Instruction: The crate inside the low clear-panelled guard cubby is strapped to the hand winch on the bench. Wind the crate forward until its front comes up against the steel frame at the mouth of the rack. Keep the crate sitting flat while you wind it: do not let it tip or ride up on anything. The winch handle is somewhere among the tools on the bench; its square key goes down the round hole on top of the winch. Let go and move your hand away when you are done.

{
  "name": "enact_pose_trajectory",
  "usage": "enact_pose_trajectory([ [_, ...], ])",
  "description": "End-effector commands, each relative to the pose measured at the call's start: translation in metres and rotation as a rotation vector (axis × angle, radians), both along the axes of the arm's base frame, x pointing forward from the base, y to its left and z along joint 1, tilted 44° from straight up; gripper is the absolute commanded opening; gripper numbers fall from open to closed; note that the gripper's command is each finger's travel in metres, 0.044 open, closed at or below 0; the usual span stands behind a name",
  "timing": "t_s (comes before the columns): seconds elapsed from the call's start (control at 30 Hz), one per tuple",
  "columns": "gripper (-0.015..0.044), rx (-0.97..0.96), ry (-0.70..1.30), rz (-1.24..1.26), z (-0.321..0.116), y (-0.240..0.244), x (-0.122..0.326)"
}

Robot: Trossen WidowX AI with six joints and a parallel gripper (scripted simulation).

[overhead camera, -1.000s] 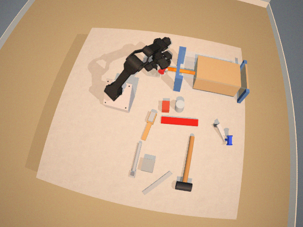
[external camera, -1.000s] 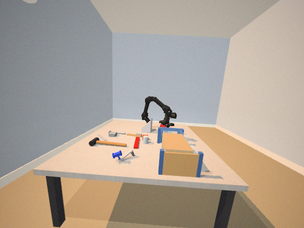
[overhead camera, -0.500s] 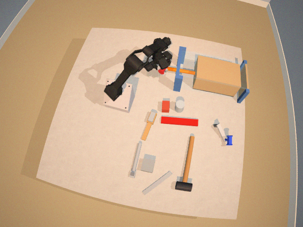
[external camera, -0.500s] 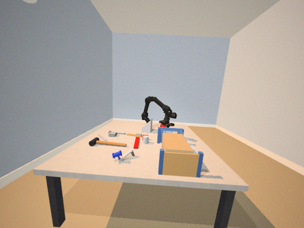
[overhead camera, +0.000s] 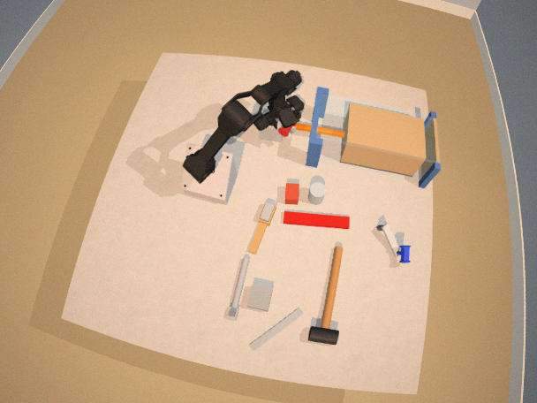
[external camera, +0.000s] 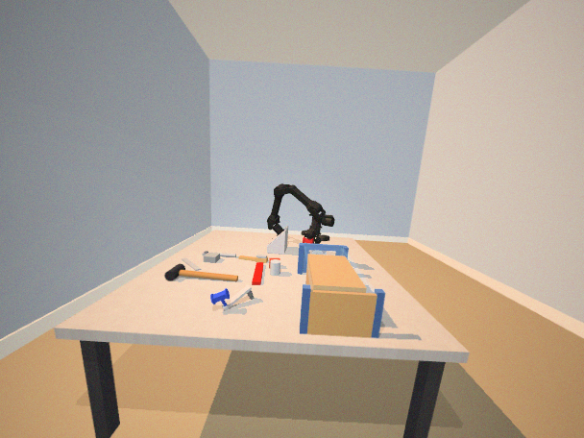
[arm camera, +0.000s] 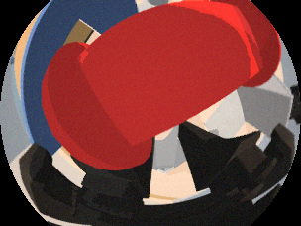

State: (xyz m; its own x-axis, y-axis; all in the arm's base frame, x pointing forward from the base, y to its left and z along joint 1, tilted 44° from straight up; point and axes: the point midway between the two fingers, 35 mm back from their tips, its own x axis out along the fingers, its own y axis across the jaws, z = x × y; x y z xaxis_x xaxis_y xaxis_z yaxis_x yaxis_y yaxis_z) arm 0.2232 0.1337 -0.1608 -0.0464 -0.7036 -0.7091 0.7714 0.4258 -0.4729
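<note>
Tan crate (overhead camera: 383, 133) (external camera: 336, 273) — flat w/in guard cubby (overhead camera: 314, 152) (external camera: 304, 312)

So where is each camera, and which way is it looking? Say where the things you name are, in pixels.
Top: high above the bench, looking down at the tools, the crate (overhead camera: 384, 133) (external camera: 336, 271) and the whole arm.
Exterior: beyond the crate's end of the bench, looking along it toward the arm, which shows small at the far end.
Wrist: on the arm by the gripper (overhead camera: 284, 125) (arm camera: 165, 149), looking past its dark fingers at the red thing close in front.
Top and exterior share the crate, tools and arm.
</note>
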Motion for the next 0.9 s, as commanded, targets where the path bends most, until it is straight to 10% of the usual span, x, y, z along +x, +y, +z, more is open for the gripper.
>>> enact_pose_trajectory([
  [0.0, 0.0, -0.003, -0.019, -0.029, -0.0023, -0.0032, -0.0017],
  [0.87, 0.0, -0.003, -0.02, -0.03, -0.0025, -0.0032, -0.0017],
])
